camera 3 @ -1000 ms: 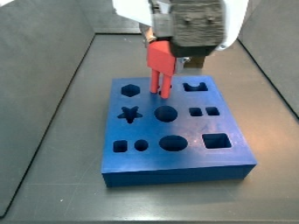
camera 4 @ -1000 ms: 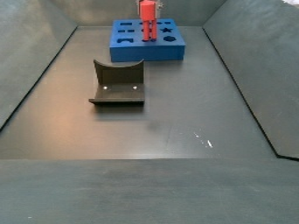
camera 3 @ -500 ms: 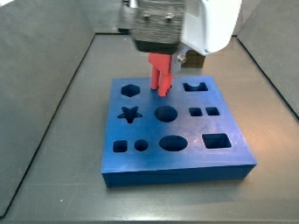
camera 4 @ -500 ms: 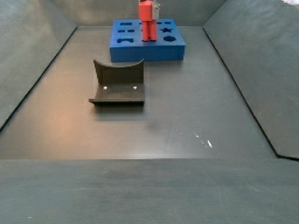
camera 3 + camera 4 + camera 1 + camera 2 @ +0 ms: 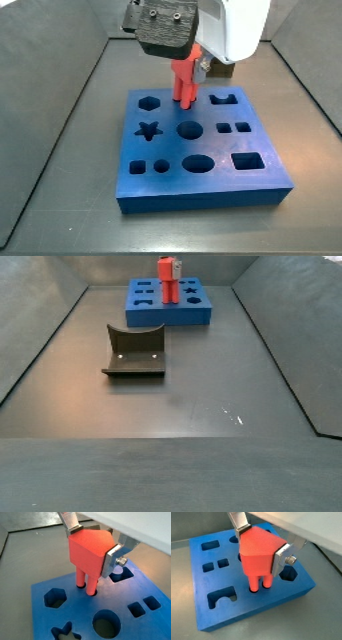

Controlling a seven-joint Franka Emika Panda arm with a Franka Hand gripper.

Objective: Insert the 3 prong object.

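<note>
My gripper (image 5: 91,551) is shut on the red-orange 3 prong object (image 5: 87,556), holding its blocky top between the silver fingers (image 5: 111,559). The piece stands upright over the blue block (image 5: 80,614); its prongs reach down into small holes near the block's far edge. Both wrist views show the prong tips at the holes (image 5: 256,586). In a side view the piece (image 5: 186,80) hangs under the gripper (image 5: 191,62) above the block (image 5: 201,150). Another side view shows the piece (image 5: 167,280) standing on the block (image 5: 168,305) at the far end of the floor.
The blue block has several shaped holes: hexagon (image 5: 147,101), star (image 5: 148,130), round (image 5: 197,163) and square (image 5: 249,160). A dark olive curved block (image 5: 135,350) stands on the grey floor nearer the middle. Dark walls (image 5: 40,336) bound the floor.
The gripper has turned about its upright axis, and the piece has stayed at about the same height, its prongs still at the holes. The block and the olive block have not moved.
</note>
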